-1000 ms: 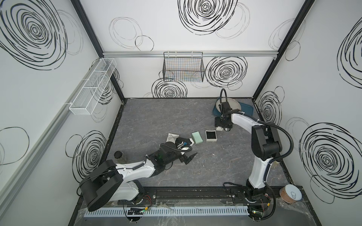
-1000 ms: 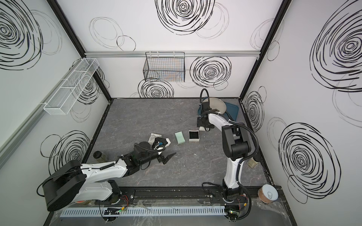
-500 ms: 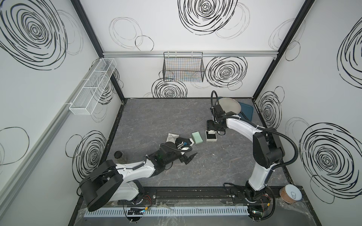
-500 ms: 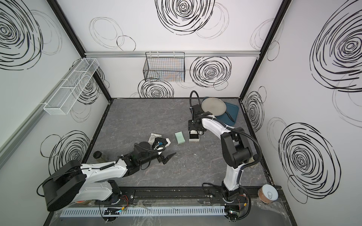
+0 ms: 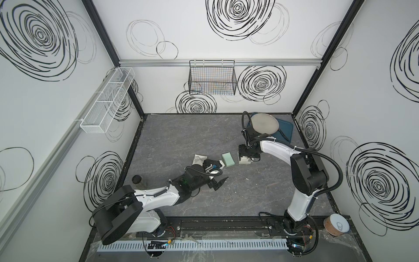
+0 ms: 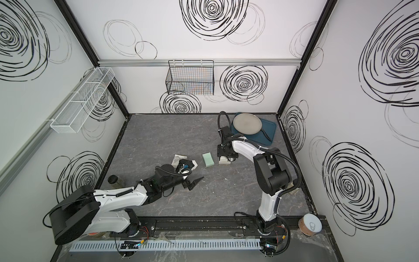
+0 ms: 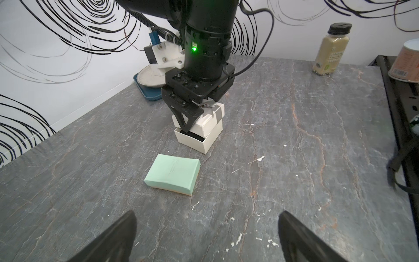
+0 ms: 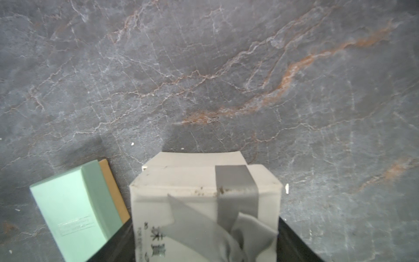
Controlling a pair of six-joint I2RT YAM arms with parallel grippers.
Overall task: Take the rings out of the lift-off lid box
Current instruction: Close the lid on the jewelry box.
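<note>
Because the right gripper [image 7: 200,118] is clamped across the white lid [image 7: 209,127] (one jaw on the near wall, the other hidden behind), how the lid sits is wholly up to that arm. The lid hangs just above the base [image 7: 199,141], shifted and slightly twisted against it, so a strip of black lining [image 7: 192,136] shows along one edge. Whether it is going on or coming off I cannot tell. Either way the sound move is the same: keep the lid level and travel straight up or down, since a skewed wall would likely catch the rim and drag this light cardboard. To seat it, square it to the base first.

Just beside the base lies a mint-green box [image 7: 173,173], near enough to be nudged by a sideways swing. Farther out, the left gripper [image 7: 208,240] rests low over the tabletop [image 7: 294,158], jaws spread wide and empty. It could steady the base if needed.

The rings I cannot see in the box. Faint small circles [image 6: 204,199] on the tabletop, well apart from it, may be them — too small to be sure.
</note>
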